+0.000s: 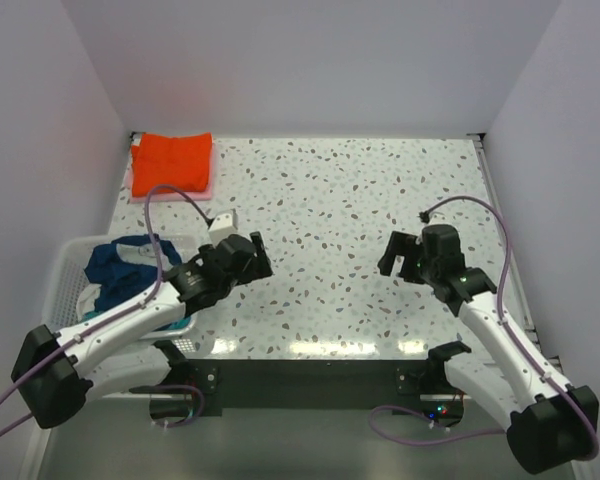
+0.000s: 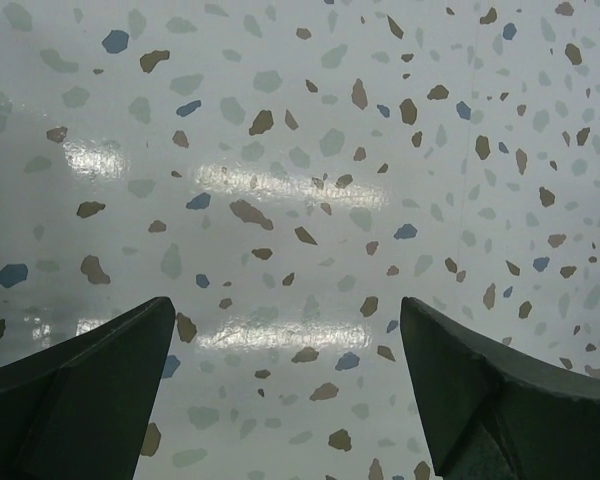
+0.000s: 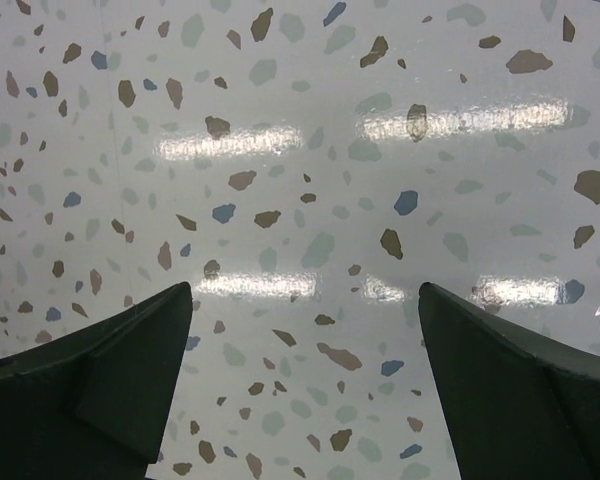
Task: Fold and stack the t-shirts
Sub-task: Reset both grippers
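1. So, overhead: the folded orange-red t-shirt point(image 1: 172, 158) sits in the far-left corner of the table point(image 1: 360, 190), on top of a pale pink t-shirt point(image 1: 208, 186) whose edge peeks out underneath. That reads as your stack, parked clear of the working area. The dark blue t-shirt point(image 1: 115, 262) lies crumpled in the white basket point(image 1: 64, 262) at the near left. The left gripper point(image 1: 252, 255) hovers just right of the basket. The right gripper point(image 1: 398, 255) is well apart from it on the right side. Both are over bare table and neither touches cloth.
2. Left wrist: the left gripper point(image 2: 287, 310) has its fingers spread wide with nothing between them. You only see speckled tabletop below.
3. Right wrist: same story. The right gripper point(image 3: 305, 295) is spread and empty, with light glare on bare surface.
4. My read: two shirts are done, and the blue one is next out of the basket. Your left arm is the near one for that reach. The middle of the table looks like the spot to spread it flat. Watch for fingers snagging the basket slats, and for a bunched grab that drags the basket along.
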Robot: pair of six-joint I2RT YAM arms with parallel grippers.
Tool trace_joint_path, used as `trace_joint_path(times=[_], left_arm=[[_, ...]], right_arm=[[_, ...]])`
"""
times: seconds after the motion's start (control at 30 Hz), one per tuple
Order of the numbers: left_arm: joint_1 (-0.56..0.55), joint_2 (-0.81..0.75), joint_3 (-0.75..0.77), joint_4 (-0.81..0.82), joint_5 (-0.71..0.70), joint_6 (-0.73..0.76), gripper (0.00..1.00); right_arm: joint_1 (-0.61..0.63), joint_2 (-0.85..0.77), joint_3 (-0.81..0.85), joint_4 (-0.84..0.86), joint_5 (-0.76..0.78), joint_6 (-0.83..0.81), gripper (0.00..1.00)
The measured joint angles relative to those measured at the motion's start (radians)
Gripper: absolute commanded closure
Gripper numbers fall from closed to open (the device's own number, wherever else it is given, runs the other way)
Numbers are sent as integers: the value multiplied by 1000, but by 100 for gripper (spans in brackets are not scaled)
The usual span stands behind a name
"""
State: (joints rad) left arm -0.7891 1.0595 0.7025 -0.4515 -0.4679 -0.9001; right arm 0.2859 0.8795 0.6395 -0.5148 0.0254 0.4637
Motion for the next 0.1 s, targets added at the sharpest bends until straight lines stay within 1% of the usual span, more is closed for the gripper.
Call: trace_joint_path(times=[0.1], left_arm=[[0, -19, -4, 0, -8, -6, 0]], right_arm=[[0, -24, -13, 11, 1, 8, 1]])
